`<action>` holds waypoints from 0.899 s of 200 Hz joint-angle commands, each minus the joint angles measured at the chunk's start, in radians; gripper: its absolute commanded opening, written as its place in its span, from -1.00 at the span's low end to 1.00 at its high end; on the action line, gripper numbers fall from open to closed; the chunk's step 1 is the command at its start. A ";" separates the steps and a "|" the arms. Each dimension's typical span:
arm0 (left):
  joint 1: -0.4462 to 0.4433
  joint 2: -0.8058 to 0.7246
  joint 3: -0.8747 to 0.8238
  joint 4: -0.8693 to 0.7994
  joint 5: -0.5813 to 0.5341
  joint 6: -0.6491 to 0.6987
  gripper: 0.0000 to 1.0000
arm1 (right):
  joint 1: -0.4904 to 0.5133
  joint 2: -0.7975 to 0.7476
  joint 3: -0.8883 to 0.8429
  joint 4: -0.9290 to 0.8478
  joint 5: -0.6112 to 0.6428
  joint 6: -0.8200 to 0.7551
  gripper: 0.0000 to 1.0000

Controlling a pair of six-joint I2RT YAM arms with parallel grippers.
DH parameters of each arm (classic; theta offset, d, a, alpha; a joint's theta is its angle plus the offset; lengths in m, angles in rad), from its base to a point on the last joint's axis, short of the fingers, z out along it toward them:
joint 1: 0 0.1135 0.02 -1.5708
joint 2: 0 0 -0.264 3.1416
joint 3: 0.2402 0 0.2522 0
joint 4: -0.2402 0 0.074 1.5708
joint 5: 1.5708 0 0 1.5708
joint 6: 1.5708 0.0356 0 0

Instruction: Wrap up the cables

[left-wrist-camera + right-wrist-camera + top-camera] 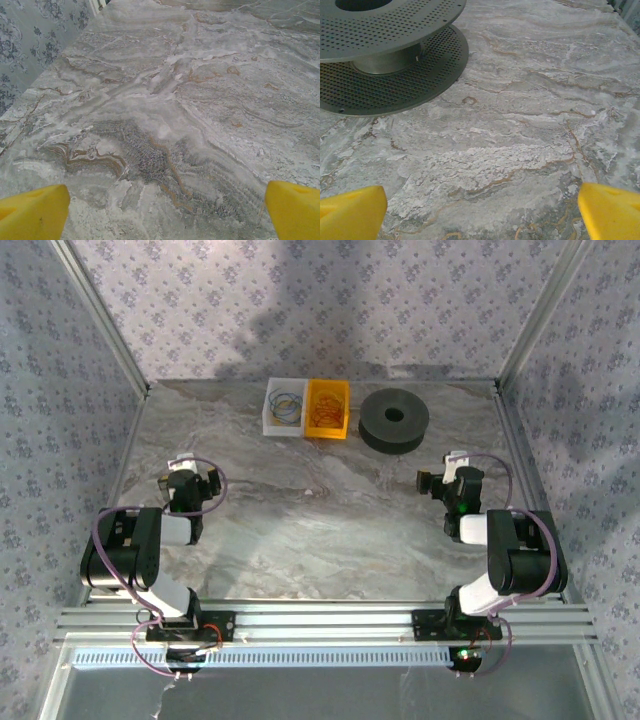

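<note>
Red cables [326, 411] coiled in yellow tray [326, 433], just left of spool [394, 420]. Right gripper [440, 481] near spool, closer to cables than left gripper [190, 485]. Both grippers spread wide, empty.

A grey marble-patterned tabletop [320, 520] with tan veins sits boxed in by walls [330, 300] of pale lilac floral print, at the back, left and right. Slanting aluminium posts [100, 315] mark the corners, ribbed aluminium rails [330, 622] cross the near edge — and soft shadows smudge the back wall.
</note>
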 commanded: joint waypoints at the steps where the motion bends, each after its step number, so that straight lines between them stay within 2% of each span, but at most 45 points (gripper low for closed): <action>1: -0.003 -0.045 0.044 -0.027 0.003 0.007 0.99 | 0.010 -0.035 0.056 -0.065 0.091 0.031 0.99; 10: -0.013 -0.064 0.081 -0.088 -0.007 0.024 0.99 | 0.010 -0.071 0.122 -0.220 0.121 0.047 1.00; 25: -0.022 -0.089 0.274 -0.496 -0.063 -0.027 0.99 | 0.008 -0.109 0.218 -0.440 0.100 0.058 1.00; 38: -0.023 -0.068 0.406 -0.730 -0.071 -0.073 0.98 | 0.010 -0.146 0.257 -0.545 0.049 0.080 0.99; 61: -0.026 -0.027 0.605 -1.073 -0.022 -0.164 0.99 | 0.007 -0.157 0.352 -0.718 -0.068 0.138 0.99; 81: -0.025 0.039 0.775 -1.361 0.111 -0.194 1.00 | 0.005 -0.123 0.441 -0.826 -0.178 0.232 0.99; 91: -0.027 0.090 0.862 -1.487 0.227 -0.163 0.99 | 0.001 -0.106 0.463 -0.819 -0.244 0.298 1.00; 98: -0.035 0.119 0.904 -1.577 0.258 -0.151 0.99 | 0.001 -0.093 0.472 -0.795 -0.293 0.341 1.00; 113: -0.069 0.135 0.929 -1.652 0.239 -0.127 0.99 | 0.000 -0.062 0.477 -0.707 -0.353 0.426 1.00; 146: -0.110 0.093 0.901 -1.671 0.239 -0.140 1.00 | -0.003 0.065 0.490 -0.470 -0.465 0.593 0.99; 180: -0.124 0.055 0.876 -1.683 0.254 -0.149 0.99 | -0.005 0.243 0.532 -0.307 -0.491 0.714 0.89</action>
